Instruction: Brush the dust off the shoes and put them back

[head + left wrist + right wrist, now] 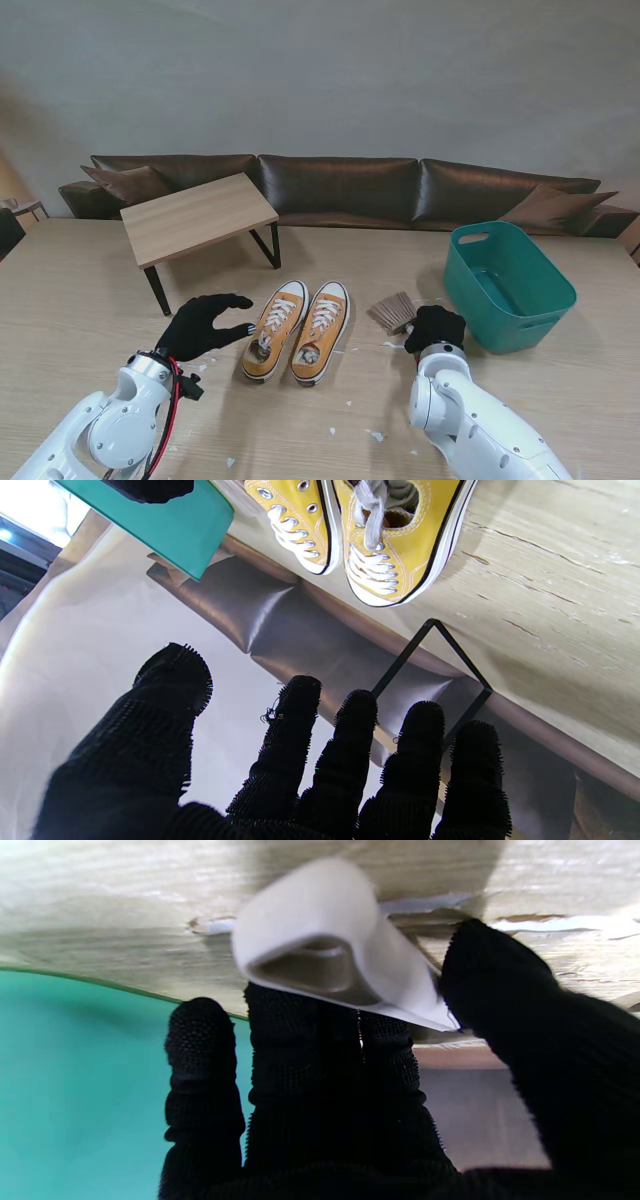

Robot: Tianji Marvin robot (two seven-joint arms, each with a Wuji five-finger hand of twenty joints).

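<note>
Two yellow sneakers with white laces and toe caps stand side by side in the middle of the table, the left shoe (274, 329) (400, 555) and the right shoe (321, 331) (295, 520). My left hand (203, 325) (300, 770) hovers just left of them, fingers spread and holding nothing. A brush with brown bristles (392, 311) lies to the right of the shoes. My right hand (434, 327) (350, 1100) is closed around its white handle (320, 940), thumb on one side and fingers on the other.
A teal basket (510, 285) (160, 530) (75, 1065) stands at the right, close to my right hand. A low wooden bench (198, 217) with black legs (430, 670) sits at the back left. White dust flecks (375, 436) lie scattered nearer to me. A brown sofa (340, 188) runs behind the table.
</note>
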